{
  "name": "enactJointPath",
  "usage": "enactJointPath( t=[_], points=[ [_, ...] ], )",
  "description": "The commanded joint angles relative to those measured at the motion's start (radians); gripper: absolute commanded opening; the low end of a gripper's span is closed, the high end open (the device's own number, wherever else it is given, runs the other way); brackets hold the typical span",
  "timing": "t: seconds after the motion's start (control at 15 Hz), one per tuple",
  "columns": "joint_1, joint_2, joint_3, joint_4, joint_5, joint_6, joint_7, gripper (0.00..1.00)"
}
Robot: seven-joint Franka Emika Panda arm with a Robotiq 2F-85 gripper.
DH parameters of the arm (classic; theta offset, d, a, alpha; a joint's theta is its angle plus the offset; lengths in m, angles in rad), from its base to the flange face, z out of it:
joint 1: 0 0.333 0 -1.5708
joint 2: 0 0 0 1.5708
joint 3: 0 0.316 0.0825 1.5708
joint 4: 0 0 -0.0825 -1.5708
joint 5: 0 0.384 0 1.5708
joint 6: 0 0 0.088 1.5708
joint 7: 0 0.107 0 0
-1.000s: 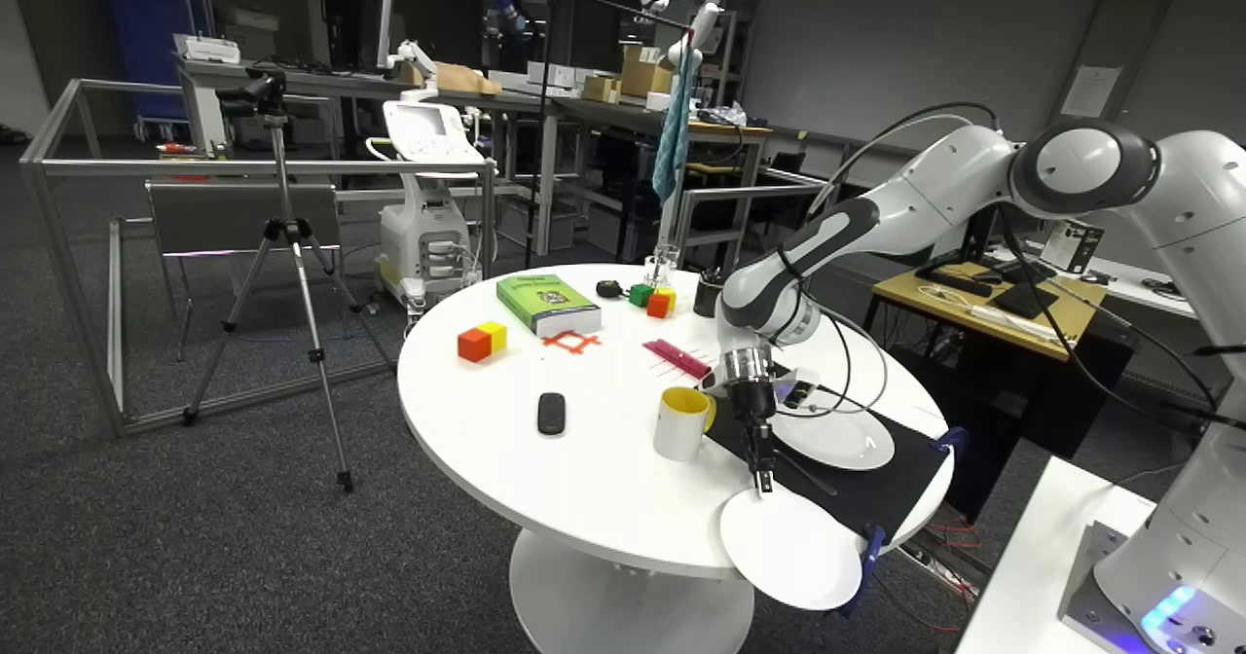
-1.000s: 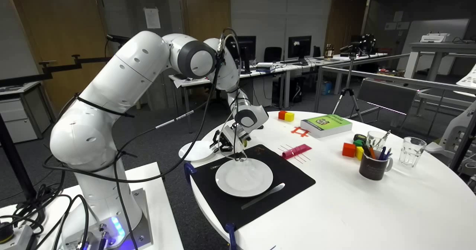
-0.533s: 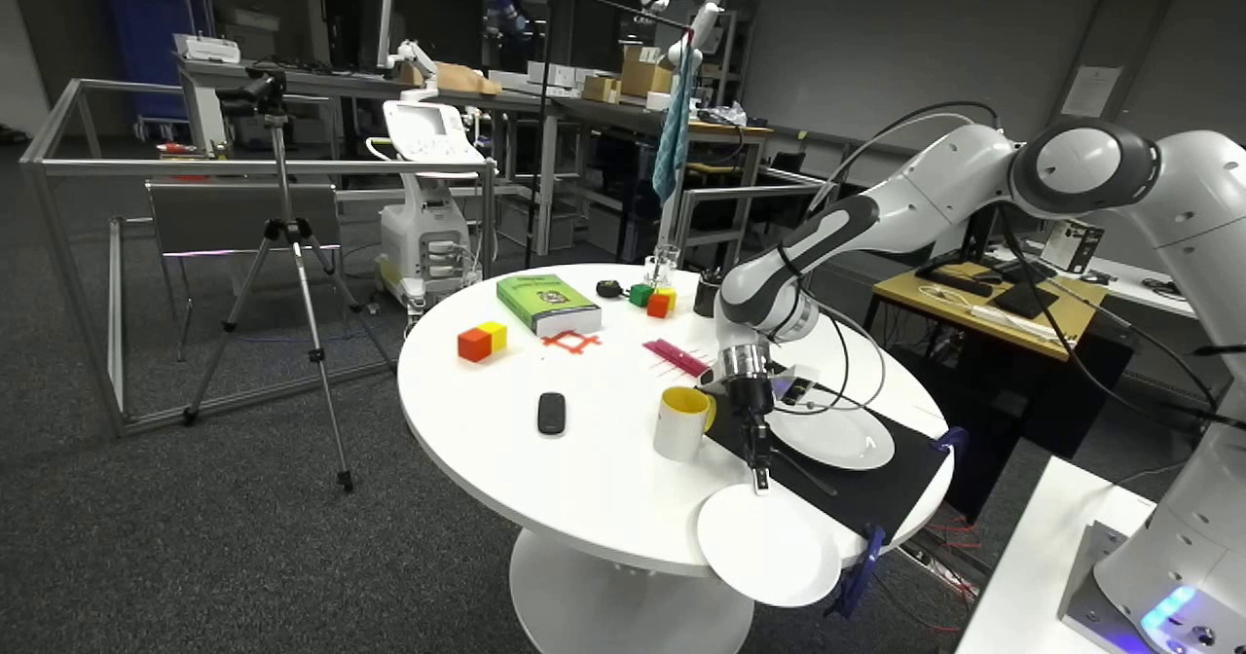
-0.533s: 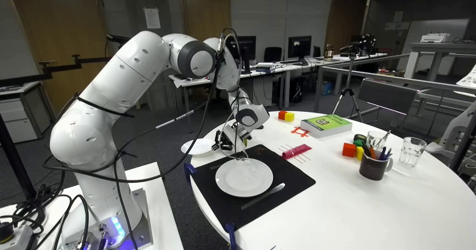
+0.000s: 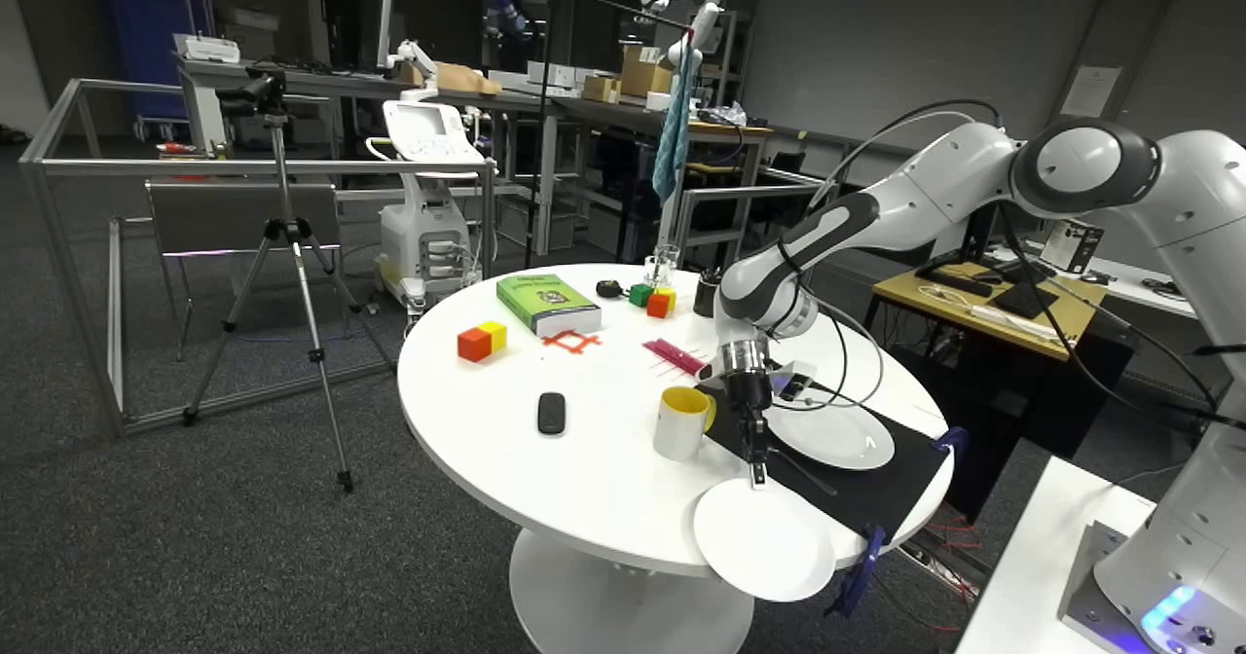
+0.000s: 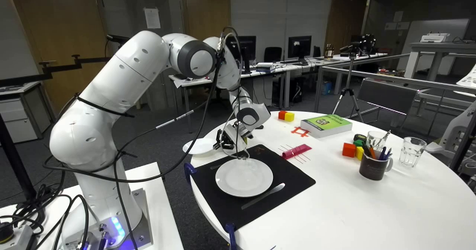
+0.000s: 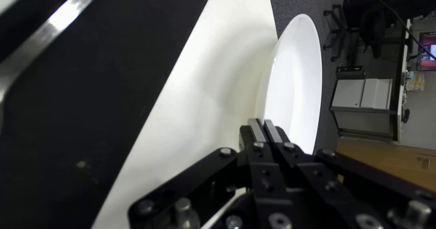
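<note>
Shifting with the hand (image 7: 262, 125) over the last second, the plate (image 6: 202, 146), at the left in an exterior view, has come a little farther in over the surface (image 6: 334, 212), though part of it juts past the edge. Its soft shadow in the wrist view suggests it hangs clear, so the grip seems to be bearing its weight. Just right of it, the hand has drawn its fingers almost together, the plate's rim pinched between them. Farther right, the dish (image 6: 244, 177) and the knife (image 6: 264, 196) beside it lie on the mat (image 6: 286, 172), unmoved since a second ago
</note>
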Motion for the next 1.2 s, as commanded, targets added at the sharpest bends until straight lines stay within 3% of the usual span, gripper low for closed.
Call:
enactJointPath(
  t=[0.0, 0.73, 1.13],
  points=[
    [-0.035, -0.066, 0.014, -0.021, 0.007, -0.028, -0.018, 0.01],
    [-0.068, -0.29, 0.009, -0.117, 0.06, -0.011, -0.061, 0.01],
    [-0.102, -0.415, -0.019, -0.196, 0.169, -0.028, -0.11, 0.01]
  ],
)
